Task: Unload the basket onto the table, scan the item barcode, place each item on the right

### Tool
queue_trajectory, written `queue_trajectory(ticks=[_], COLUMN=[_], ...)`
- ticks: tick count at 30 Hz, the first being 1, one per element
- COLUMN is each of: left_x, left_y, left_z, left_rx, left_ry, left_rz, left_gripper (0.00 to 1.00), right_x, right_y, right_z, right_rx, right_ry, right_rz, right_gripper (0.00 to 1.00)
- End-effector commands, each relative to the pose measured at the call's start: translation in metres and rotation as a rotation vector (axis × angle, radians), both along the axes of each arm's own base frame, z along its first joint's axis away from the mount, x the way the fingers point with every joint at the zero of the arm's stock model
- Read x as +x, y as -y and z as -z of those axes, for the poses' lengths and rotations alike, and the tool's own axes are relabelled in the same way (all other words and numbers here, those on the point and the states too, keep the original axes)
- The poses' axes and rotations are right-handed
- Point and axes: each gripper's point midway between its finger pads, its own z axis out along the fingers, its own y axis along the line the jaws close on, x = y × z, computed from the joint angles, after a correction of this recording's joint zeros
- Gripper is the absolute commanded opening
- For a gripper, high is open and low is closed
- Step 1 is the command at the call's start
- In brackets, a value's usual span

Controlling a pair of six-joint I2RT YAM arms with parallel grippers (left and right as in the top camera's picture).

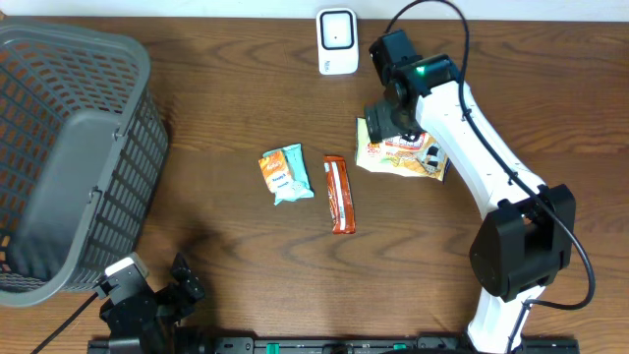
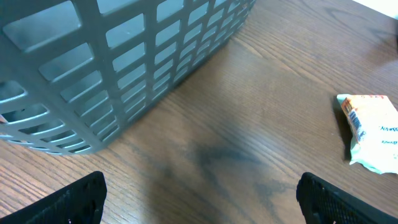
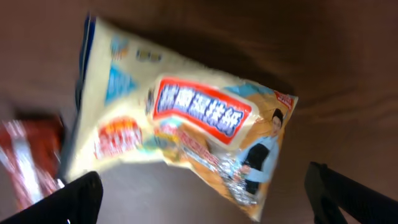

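Right gripper (image 3: 204, 186) hangs with its jaws spread wide over the cream-and-orange printed foil snack bag (image 3: 180, 134), which lies loose on the brown wooden table (image 1: 226, 88), gripped by nothing. Closing from here could pinch only air. The bag might then slip or twist, and its barcode, which I cannot see, would never face the white boxy scanner (image 1: 336, 41) beyond. Farthest off, the left gripper (image 2: 199, 186) sits wide and empty beside the grey plastic mesh basket (image 2: 112, 68).

Snack bag (image 3: 186, 143) lettering blurred; perhaps Chinese.
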Motion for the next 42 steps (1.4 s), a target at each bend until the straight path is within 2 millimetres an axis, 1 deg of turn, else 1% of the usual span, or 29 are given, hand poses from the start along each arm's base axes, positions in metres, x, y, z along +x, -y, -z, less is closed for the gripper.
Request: queue_trajectory(ticks=[1,2,5,10,13,17,18,21,26,29,31,35,37,42], left_x=[0.0,0.0,0.0,0.0,0.0,0.0,0.0,0.0,0.0,0.0,0.0,0.0,0.0,0.0], left_y=[-0.001,-0.001,-0.001,-0.001,-0.001,-0.001,-0.001,-0.001,-0.001,-0.001,-0.001,-0.001,-0.001,-0.001], left_z=[0.0,0.0,0.0,0.0,0.0,0.0,0.0,0.0,0.0,0.0,0.0,0.0,0.0,0.0], left_rx=[0.002,0.003,0.002,0.002,0.003,0.002,0.002,0.002,0.002,0.002,0.002,0.002,0.002,0.002], left_ry=[0.001,0.001,0.001,0.001,0.001,0.001,0.001,0.001,0.001,0.001,0.001,0.001,0.001,0.001], left_rz=[-0.009,-0.009,-0.009,-0.009,-0.009,-0.009,-0.009,-0.009,-0.009,-0.009,-0.009,-0.009,-0.009,-0.009], left_gripper=[0.98,0.98,0.98,0.98,0.98,0.98,0.98,0.98,0.98,0.98,0.98,0.98,0.98,0.98], right_x=[-0.009,-0.011,-0.015,-0.015,-0.022,-0.031,-0.032,-0.024,0.001,0.006,0.003,-0.014,-0.016,-0.014], right_y=[0.002,0.003,0.005,0.006,0.006,0.005,0.006,0.011,0.015,0.021,0.028,0.034,0.032,0.029], right_z=[0.003,0.003,0.004,0.011,0.026,0.053,0.06,0.07,0.079,0.088,0.097,0.113,0.115,0.114], right_rx=[-0.087,-0.101,-0.122,-0.119,-0.13,-0.148,-0.159,-0.214,-0.267,-0.294,-0.307,-0.309,-0.309,-0.308], right_ry=[-0.085,-0.102,-0.13,-0.137,-0.168,-0.193,-0.191,-0.151,-0.028,-0.006,-0.009,-0.058,-0.064,-0.049], right_rz=[-0.314,-0.36,-0.432,-0.446,-0.476,-0.524,-0.526,-0.516,-0.508,-0.526,-0.517,-0.52,-0.528,-0.531], right_gripper=[0.99,0.95,0.95,0.96,0.97,0.97,0.99,0.99,0.99,0.99,0.98,0.95,0.95,0.98])
